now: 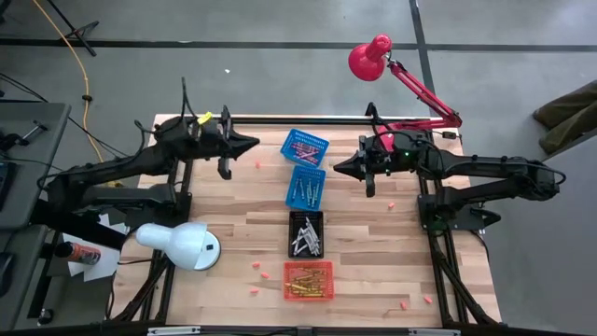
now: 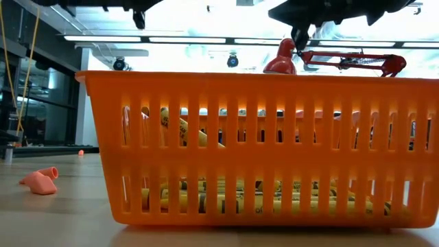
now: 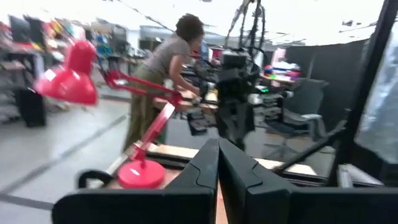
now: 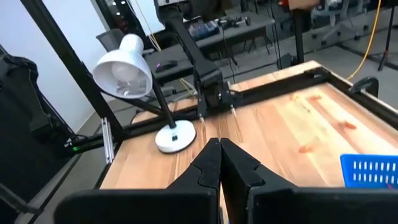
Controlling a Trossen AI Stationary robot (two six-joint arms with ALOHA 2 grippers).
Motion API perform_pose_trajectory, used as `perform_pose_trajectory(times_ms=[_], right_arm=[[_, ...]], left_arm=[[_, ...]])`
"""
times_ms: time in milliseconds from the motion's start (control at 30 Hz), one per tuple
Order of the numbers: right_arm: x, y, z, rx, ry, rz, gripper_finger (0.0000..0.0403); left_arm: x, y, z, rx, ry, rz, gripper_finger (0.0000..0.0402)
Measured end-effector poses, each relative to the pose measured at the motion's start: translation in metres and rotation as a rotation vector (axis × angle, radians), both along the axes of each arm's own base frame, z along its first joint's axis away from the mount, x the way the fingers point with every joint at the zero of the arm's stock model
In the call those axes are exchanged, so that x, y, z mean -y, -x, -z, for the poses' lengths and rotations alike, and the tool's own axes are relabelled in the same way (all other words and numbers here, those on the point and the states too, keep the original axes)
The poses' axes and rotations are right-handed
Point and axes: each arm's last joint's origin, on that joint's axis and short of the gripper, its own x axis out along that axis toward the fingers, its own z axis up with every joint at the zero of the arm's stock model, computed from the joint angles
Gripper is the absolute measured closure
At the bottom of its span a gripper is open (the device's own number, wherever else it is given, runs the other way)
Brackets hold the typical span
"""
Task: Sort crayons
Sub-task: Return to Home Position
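Note:
The crayons lie sorted in a column of baskets at the table's middle. Pink ones fill the far blue basket [image 1: 305,147], and pale ones the second blue basket [image 1: 305,185]. Grey ones lie in the black basket [image 1: 306,233]. Yellow and orange ones are in the orange basket [image 1: 308,280], which fills the low view [image 2: 260,151]. My left gripper [image 1: 254,145] [image 3: 217,168] hangs shut above the table, left of the far blue basket. My right gripper [image 1: 338,168] [image 4: 219,162] hangs shut to the right of the blue baskets. Neither holds anything.
Small pink bits [image 1: 258,165] [image 1: 266,275] [image 1: 404,303] [image 2: 41,182] are scattered over the wooden table. A white lamp [image 1: 182,245] stands at the near left, a red lamp [image 1: 373,56] at the far right. A person [image 3: 161,81] stands beyond the table.

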Motion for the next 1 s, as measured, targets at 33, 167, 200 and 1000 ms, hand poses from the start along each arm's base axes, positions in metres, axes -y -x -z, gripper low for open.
perform_pose_trajectory(times_ms=[33,167,200,1000], right_arm=[[0.0,0.0,0.001,-0.007,-0.002,-0.001,0.0402],[0.0,0.0,0.002,-0.019,-0.004,-0.002,0.0403],[0.0,0.0,0.002,-0.019,-0.004,-0.002,0.0403],[-0.001,0.002,0.004,-0.053,-0.134,-0.012,0.0403]], left_arm=[[0.001,-0.001,0.005,-0.005,0.022,0.019,0.04],[0.013,-0.004,0.036,0.004,0.114,0.091,0.0401],[0.018,-0.004,0.044,0.028,0.129,0.096,0.0401],[0.049,0.063,0.134,0.193,0.226,0.019,0.0401]])
